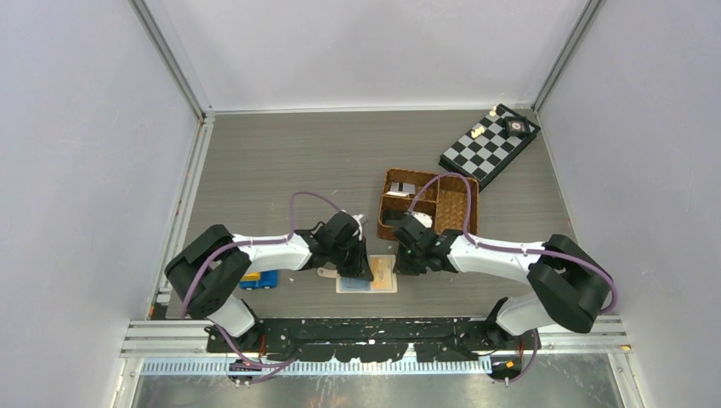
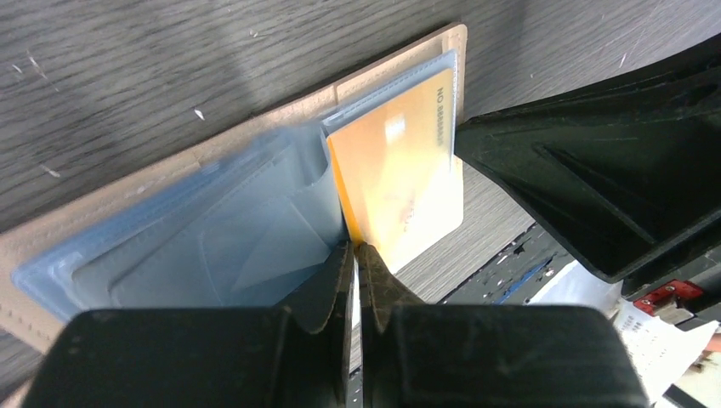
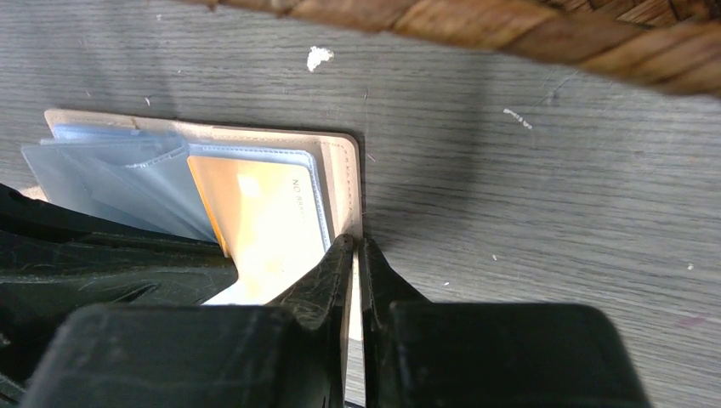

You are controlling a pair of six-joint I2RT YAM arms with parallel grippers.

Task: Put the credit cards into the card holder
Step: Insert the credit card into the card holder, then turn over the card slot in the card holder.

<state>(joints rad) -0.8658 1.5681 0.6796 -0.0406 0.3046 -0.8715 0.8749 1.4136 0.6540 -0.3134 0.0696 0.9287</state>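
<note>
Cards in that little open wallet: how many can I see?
1. A yellow card sits in the right-hand pocket of the wallet, sticking out past its inner edge. Others may be hidden behind the pale blue sleeves.

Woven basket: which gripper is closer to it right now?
Right. The right gripper sits just short of the woven basket, at the card holder's right edge; the left gripper is further left, over its middle.

The beige card holder (image 2: 212, 229) lies open before me, flat on the counter (image 2: 127, 68), pale blue-grey pockets facing up; a yellow credit card (image 2: 400, 178) sits partway in one pocket, its end sticking out
</note>
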